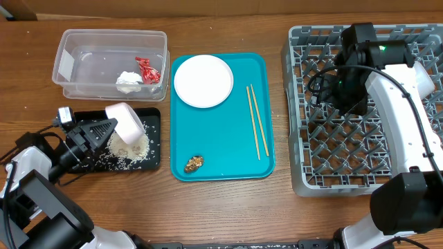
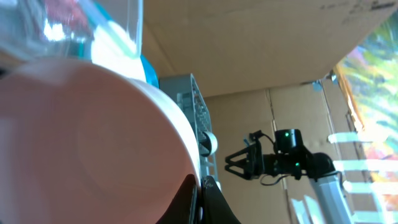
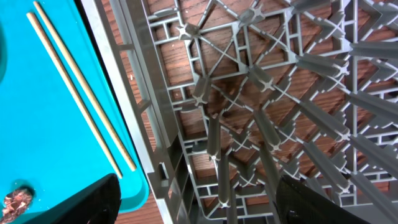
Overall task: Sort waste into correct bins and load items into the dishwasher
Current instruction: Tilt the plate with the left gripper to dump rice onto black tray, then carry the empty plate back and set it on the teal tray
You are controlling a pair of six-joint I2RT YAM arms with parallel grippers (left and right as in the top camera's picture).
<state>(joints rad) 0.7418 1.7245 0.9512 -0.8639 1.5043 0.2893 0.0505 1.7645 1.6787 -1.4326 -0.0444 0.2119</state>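
Two arms reach over a wooden table [image 1: 228, 207]. At the far left, the left gripper [image 1: 112, 128] is clamped on a pale bowl [image 1: 127, 123]. It holds the bowl tipped on its side above the black tray [image 1: 153, 122]. In the left wrist view the bowl fills the lower left of the picture, and two dark fingers pinch its edge. Rice [image 1: 133, 148] lies in a heap on the black tray right under the bowl, with loose grains scattered toward the tray's near edge.

Behind the black tray stands the clear tub [image 1: 76, 48]. A white tissue [image 1: 129, 81] and a red wrapper [image 1: 147, 69] lie just beside each other in its right half.

Next comes the teal tray [image 1: 221, 138]. The plate [image 1: 203, 81] sits in its far left corner, and the chopsticks [image 1: 256, 121] lie side by side along its right side. The brown scrap [image 1: 194, 163] rests near its front edge.

At the right is the grey rack [image 1: 311, 159]. The right gripper [image 3: 199, 186] hangs over its left part, about midway between the far and near edges. Its jaws are apart and hold nothing, and only grid and pegs show between them.
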